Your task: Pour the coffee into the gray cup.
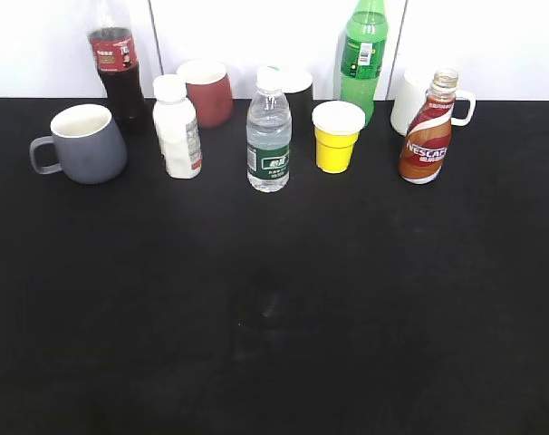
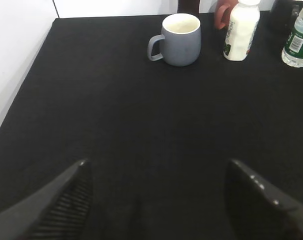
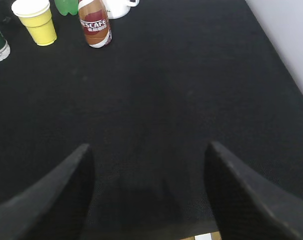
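Note:
The coffee (image 1: 427, 134) is a small curvy Nescafe bottle standing upright at the back right of the black table; it also shows in the right wrist view (image 3: 95, 25). The gray cup (image 1: 86, 143) stands upright at the back left with its handle to the left and an off-white inside; it also shows in the left wrist view (image 2: 180, 39). My left gripper (image 2: 156, 167) is open and empty over bare table, well short of the cup. My right gripper (image 3: 147, 150) is open and empty near the table's front edge, far from the coffee. Neither gripper shows in the exterior view.
Along the back stand a cola bottle (image 1: 114, 56), a white bottle (image 1: 178, 127), a dark red cup (image 1: 207, 91), a water bottle (image 1: 269, 134), a yellow cup (image 1: 336, 136), a green bottle (image 1: 363, 56) and a white mug (image 1: 410, 100). White walls flank the table.

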